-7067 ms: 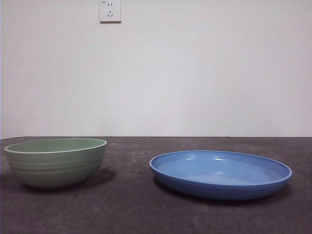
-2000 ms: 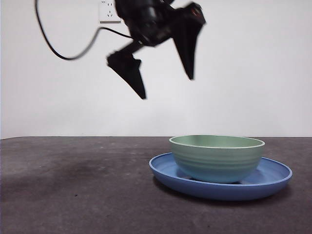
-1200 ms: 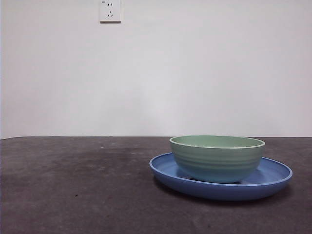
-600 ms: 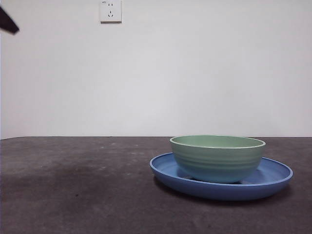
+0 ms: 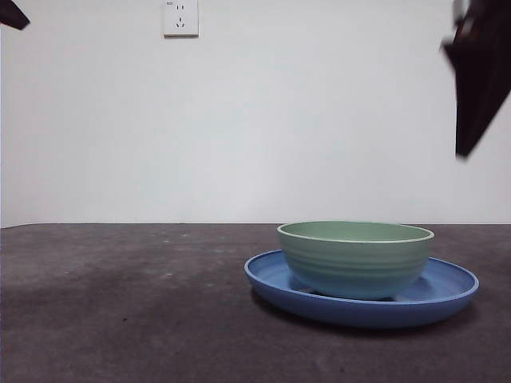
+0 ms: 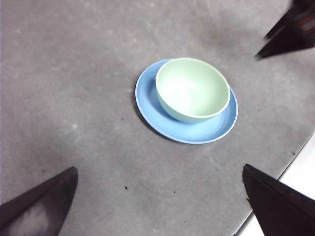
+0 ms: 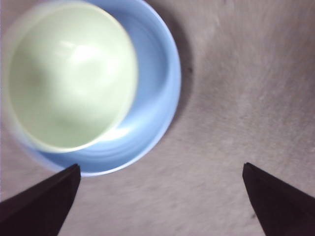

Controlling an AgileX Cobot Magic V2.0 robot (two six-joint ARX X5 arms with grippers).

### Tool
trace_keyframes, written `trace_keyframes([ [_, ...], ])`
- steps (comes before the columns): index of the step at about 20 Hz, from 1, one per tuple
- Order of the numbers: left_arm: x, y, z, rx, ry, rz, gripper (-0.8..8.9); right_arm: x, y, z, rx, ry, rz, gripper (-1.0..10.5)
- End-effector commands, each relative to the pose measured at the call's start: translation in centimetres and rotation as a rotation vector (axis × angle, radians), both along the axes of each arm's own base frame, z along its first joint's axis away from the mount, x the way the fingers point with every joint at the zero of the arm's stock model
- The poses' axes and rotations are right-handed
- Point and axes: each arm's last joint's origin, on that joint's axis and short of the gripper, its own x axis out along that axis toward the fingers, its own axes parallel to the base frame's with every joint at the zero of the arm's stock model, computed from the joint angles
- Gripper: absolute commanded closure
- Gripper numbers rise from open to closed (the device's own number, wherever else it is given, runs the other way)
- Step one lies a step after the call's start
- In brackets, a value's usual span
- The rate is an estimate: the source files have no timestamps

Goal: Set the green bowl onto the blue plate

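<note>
The green bowl [image 5: 355,259] sits upright inside the blue plate [image 5: 447,294] at the right of the dark table. My right gripper [image 5: 479,80] hangs high above the plate's right side, open and holding nothing. Its wrist view looks down, blurred, on the bowl [image 7: 69,73] and the plate [image 7: 152,83], with the gripper [image 7: 161,165] well above them. My left gripper [image 5: 11,13] shows only as a black tip at the top left corner. In its own view it [image 6: 159,168] is open and empty, far from the bowl [image 6: 192,88] and plate [image 6: 197,132].
A white wall socket [image 5: 180,17] sits high on the wall behind. The grey table [image 5: 120,303] stretches left of the plate. The table's edge [image 6: 295,160] runs close to the plate on one side. The other arm's dark tip [image 6: 288,34] shows in the left wrist view.
The right arm has come into the front view at the upper right. The left gripper has come down slightly. Bowl and plate have not moved.
</note>
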Motion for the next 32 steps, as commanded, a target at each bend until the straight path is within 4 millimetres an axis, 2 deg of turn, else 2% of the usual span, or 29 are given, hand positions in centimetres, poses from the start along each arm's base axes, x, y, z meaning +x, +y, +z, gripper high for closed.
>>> trace_keyframes([
  [1,-0.4,0.2,0.8,-0.021,-0.033,-0.008,2.50,1.6,0.1,-1.4,-0.052,0.030,0.011,3.9],
  [8,-1.1,0.6,1.1,-0.039,-0.063,-0.008,2.50,4.9,0.2,-5.2,-0.076,0.097,0.025,4.4],
  [14,-1.1,0.6,1.1,-0.039,-0.062,-0.008,2.50,6.7,0.8,-7.8,0.006,0.126,0.075,4.7],
  [16,-1.1,0.6,1.1,-0.039,-0.062,-0.008,2.50,7.0,1.0,-8.4,0.024,0.135,0.086,5.4],
  [21,-1.1,0.6,1.0,-0.036,-0.056,-0.007,2.50,7.3,1.1,-9.0,0.066,0.142,0.109,6.4],
  [24,-1.1,0.6,1.0,-0.036,-0.056,-0.007,2.50,7.5,1.2,-9.2,0.081,0.138,0.116,6.5],
  [27,-1.1,0.6,1.0,-0.036,-0.056,-0.007,2.50,7.5,1.2,-9.2,0.081,0.134,0.115,7.2],
  [32,-1.1,0.6,1.0,-0.036,-0.056,-0.008,2.50,7.6,1.2,-9.5,0.083,0.147,0.116,7.3],
])
